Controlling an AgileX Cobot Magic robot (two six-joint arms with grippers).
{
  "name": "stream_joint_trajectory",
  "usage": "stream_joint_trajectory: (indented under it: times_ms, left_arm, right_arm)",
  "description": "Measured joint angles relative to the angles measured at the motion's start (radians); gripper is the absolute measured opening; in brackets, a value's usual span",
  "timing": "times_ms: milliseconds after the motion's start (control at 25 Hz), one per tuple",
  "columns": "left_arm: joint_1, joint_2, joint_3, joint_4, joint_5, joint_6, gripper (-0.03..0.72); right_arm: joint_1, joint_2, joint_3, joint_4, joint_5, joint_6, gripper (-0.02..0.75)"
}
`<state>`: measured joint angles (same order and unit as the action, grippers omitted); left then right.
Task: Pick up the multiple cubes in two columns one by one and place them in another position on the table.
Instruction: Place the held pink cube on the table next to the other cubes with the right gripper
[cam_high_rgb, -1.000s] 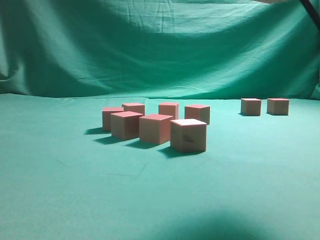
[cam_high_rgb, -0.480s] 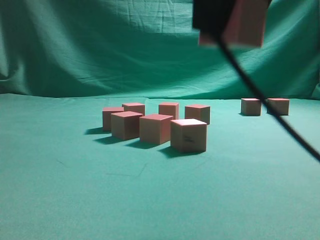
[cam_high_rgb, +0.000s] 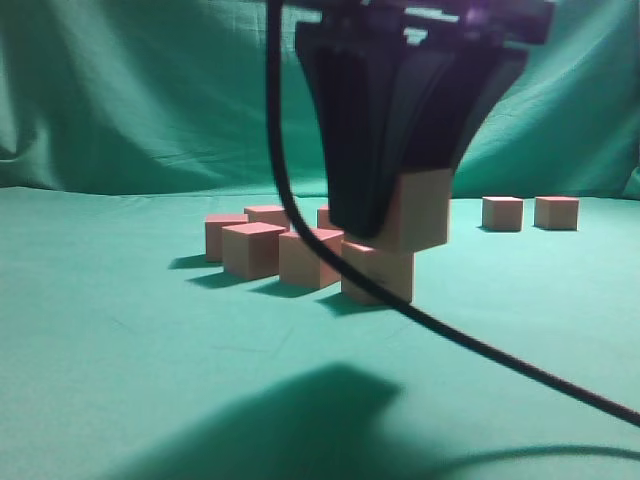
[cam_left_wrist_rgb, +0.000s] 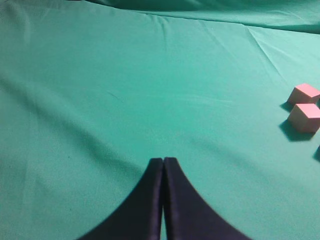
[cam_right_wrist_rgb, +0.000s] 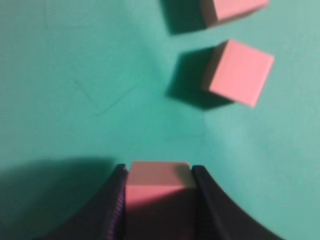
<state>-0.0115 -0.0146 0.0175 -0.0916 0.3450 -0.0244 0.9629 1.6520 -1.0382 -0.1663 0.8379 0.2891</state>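
Nine cubes in sight — one clamped in the right claw, six clustered behind it, two more off to its right.

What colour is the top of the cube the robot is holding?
Reddish-pink. The held cube shows its top best in the right wrist view, between the dark jaws.

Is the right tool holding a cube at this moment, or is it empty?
Holding one. In the right wrist view a cube sits clamped between the right tool's two dark fingers; the exterior view shows it carried above the table.
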Motion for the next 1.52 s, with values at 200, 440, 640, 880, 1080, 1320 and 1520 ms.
stream_joint_trajectory:
  times_ms: [200, 440, 640, 880, 1080, 1320, 1520]
  left_arm:
    - [0.0, 0.0, 0.0, 0.0, 0.0, 0.0, 0.0]
    - [0.0, 0.0, 0.0, 0.0, 0.0, 0.0, 0.0]
    - [0.0, 0.0, 0.0, 0.0, 0.0, 0.0, 0.0]
    - [0.0, 0.0, 0.0, 0.0, 0.0, 0.0, 0.0]
    - [0.0, 0.0, 0.0, 0.0, 0.0, 0.0, 0.0]
    - [0.0, 0.0, 0.0, 0.0, 0.0, 0.0, 0.0]
    - [0.0, 0.0, 0.0, 0.0, 0.0, 0.0, 0.0]
  right_arm:
    - [0.0, 0.055, 0.0, -0.084, -0.05, -0.009, 0.257]
    - [0.0, 0.11, 0.0, -0.111, -0.076, -0.009, 0.257]
    - [0.0, 0.118, 0.0, -0.107, -0.096, -0.011, 0.257]
    - [0.0, 0.129, 0.0, -0.105, -0.1, -0.011, 0.257]
    - [0.0, 0.131, 0.0, -0.105, -0.1, -0.011, 0.257]
    - [0.0, 0.131, 0.0, -0.105, -0.079, -0.011, 0.5]
    - [0.0, 0.131, -0.064, -0.1, 0.068, -0.011, 0.547]
